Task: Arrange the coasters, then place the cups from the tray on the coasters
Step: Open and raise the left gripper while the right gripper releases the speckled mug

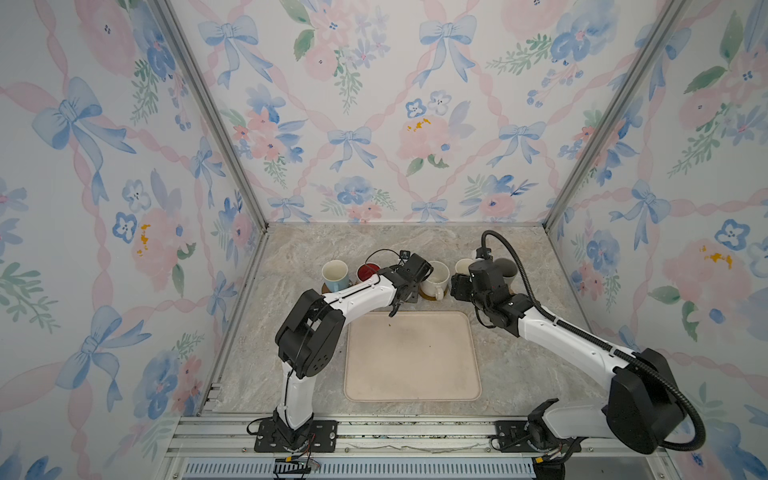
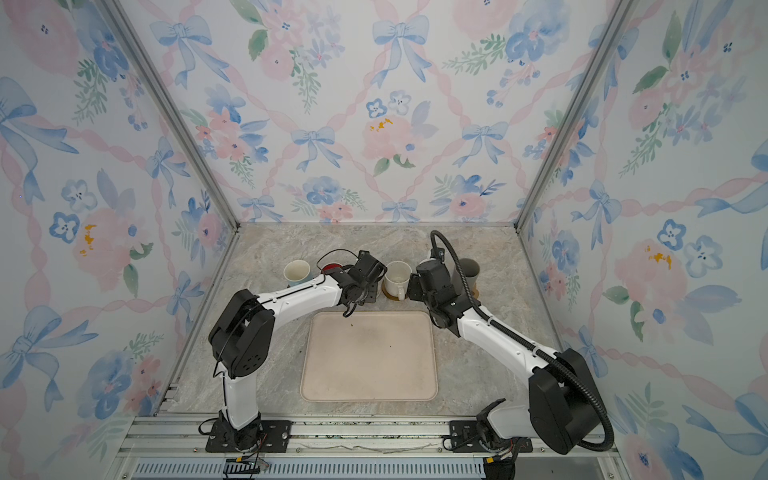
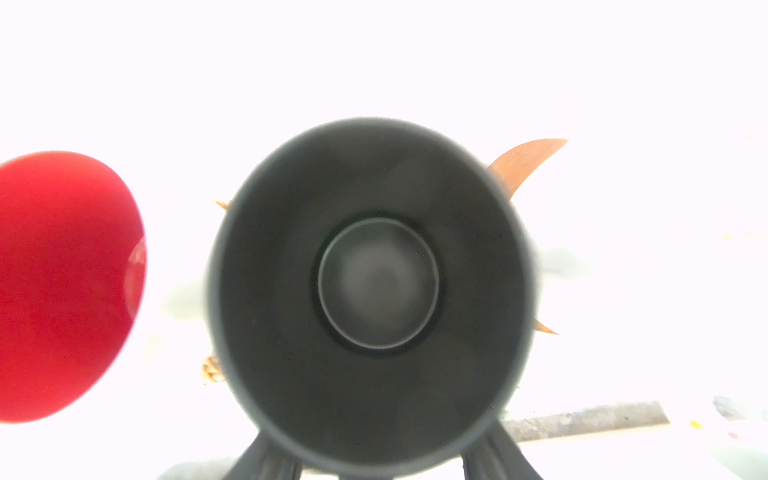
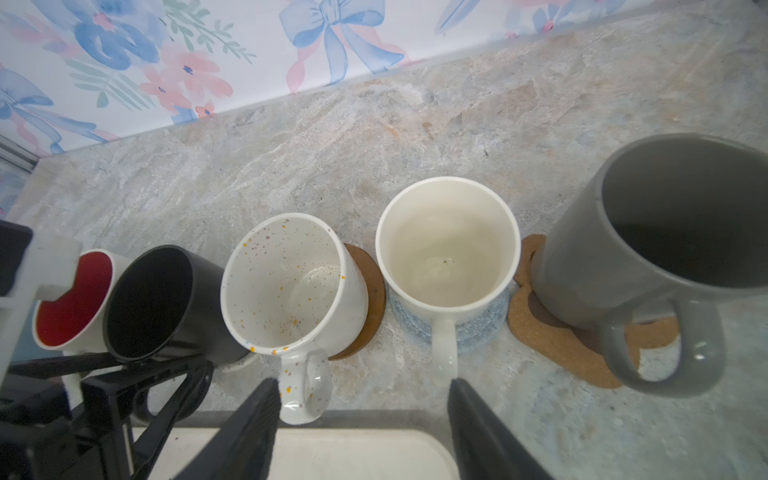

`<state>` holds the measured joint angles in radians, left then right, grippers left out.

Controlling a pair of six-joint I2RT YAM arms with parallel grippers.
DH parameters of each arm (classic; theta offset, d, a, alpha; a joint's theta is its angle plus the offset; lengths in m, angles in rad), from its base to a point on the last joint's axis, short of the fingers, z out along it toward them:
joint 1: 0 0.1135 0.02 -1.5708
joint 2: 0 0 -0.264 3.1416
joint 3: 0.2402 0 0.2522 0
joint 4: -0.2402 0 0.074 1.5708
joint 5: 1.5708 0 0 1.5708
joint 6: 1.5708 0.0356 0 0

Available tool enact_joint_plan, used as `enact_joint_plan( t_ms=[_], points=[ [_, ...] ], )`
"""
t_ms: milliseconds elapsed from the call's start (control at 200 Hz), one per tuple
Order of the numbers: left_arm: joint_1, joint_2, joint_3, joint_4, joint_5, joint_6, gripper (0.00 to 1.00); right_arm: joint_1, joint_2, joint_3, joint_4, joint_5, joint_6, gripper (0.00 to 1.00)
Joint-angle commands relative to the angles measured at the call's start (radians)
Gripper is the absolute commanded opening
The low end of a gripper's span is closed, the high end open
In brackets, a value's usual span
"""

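Black mug [image 4: 153,303], speckled white mug [image 4: 286,282], beige tray [image 1: 411,361].

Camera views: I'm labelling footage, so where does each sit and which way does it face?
Both top views: high above the bases, looking down on tray and mug row; left arm and right arm show.
Left wrist: left arm, straight down into the black mug; left gripper at the edge.
Right wrist: right arm, facing mug row and back wall; right gripper shows.
Shared by wrist views: black mug, red-lined mug.

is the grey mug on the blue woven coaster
No, the grey mug stands on the brown paw-shaped coaster.
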<state>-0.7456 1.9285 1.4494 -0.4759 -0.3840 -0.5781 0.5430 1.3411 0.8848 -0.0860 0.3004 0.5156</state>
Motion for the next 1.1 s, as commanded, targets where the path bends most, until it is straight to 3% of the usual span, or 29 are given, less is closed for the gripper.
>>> enact_joint_plan(
  t_ms=[0, 195, 260, 395, 450, 585, 665, 870, 1095],
  points=[
    [-0.019, -0.057, 0.003, 0.005, -0.069, 0.02, 0.6, -0.003, -0.075, -0.053, 0.107, -0.023, -0.008, 0.69],
    [-0.047, -0.117, -0.005, 0.016, -0.123, 0.032, 0.66, 0.017, -0.148, -0.1, 0.177, -0.014, -0.078, 0.74],
    [-0.055, -0.139, -0.009, 0.021, -0.135, 0.036, 0.69, 0.029, -0.171, -0.118, 0.205, -0.007, -0.103, 0.84],
    [-0.065, -0.19, -0.027, 0.032, -0.164, 0.045, 0.78, 0.054, -0.207, -0.132, 0.23, 0.015, -0.139, 0.87],
    [-0.067, -0.216, -0.045, 0.044, -0.187, 0.053, 0.84, 0.058, -0.219, -0.132, 0.227, 0.023, -0.145, 1.0],
    [-0.067, -0.292, -0.109, 0.082, -0.249, 0.064, 0.97, 0.066, -0.243, -0.133, 0.212, 0.044, -0.162, 0.97],
    [-0.067, -0.349, -0.158, 0.115, -0.274, 0.081, 0.98, 0.067, -0.259, -0.133, 0.194, 0.066, -0.178, 0.97],
    [-0.038, -0.561, -0.392, 0.316, -0.294, 0.179, 0.98, 0.066, -0.316, -0.136, 0.113, 0.152, -0.281, 0.97],
    [0.064, -0.894, -0.768, 0.638, -0.164, 0.35, 0.98, -0.002, -0.428, -0.174, 0.028, 0.192, -0.343, 0.97]
  ],
)
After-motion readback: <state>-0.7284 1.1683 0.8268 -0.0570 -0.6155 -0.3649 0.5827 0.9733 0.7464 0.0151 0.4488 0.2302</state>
